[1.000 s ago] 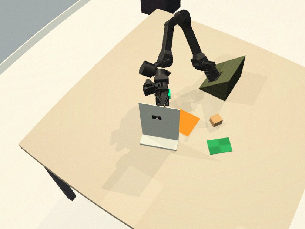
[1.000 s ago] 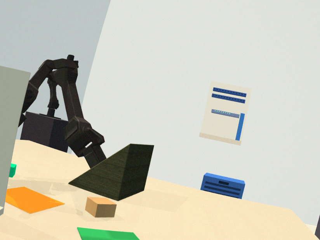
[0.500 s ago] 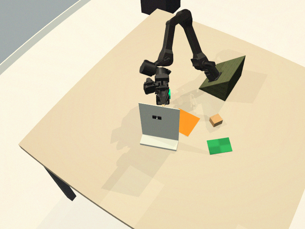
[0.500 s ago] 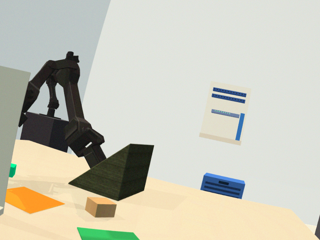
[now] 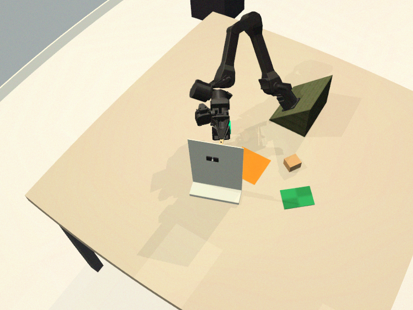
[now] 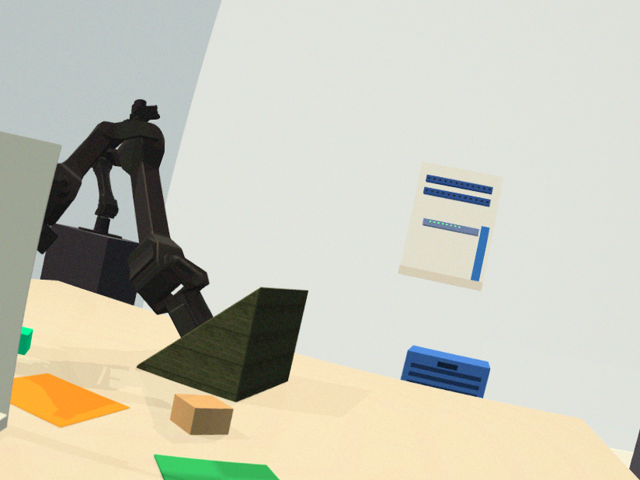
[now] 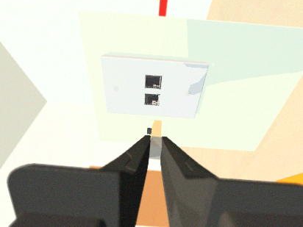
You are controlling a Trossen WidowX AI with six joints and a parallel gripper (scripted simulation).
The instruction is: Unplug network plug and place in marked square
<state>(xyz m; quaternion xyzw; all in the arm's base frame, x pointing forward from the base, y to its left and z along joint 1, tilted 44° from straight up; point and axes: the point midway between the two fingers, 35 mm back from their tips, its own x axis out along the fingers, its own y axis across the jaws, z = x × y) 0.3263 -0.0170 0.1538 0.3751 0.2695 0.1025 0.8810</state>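
My gripper [image 7: 155, 141] [image 5: 221, 139] is shut on the plug [image 7: 156, 150] [image 5: 221, 141], a small greyish block with a yellow-orange part pointing at the panel. The plug is outside the sockets, in front of the upright panel [image 7: 228, 106] [image 5: 220, 173] [image 6: 26, 224]. The white face plate [image 7: 125, 98] has an upper socket [image 7: 153, 82] and a lower socket [image 7: 151, 99], both empty. A white-edged orange-brown patch [image 7: 151, 201] shows below the fingers; it is not the marked square. The fingertips are hidden in the exterior view.
An orange sheet [image 5: 254, 166] [image 6: 64, 399] lies beside the panel. A green sheet [image 5: 296, 197] [image 6: 219, 469], a tan block [image 5: 292, 162] [image 6: 200, 415] and a green block [image 6: 25, 339] [image 5: 229, 127] are on the table. The arm stands on a dark wedge [image 5: 306, 106] [image 6: 234, 346].
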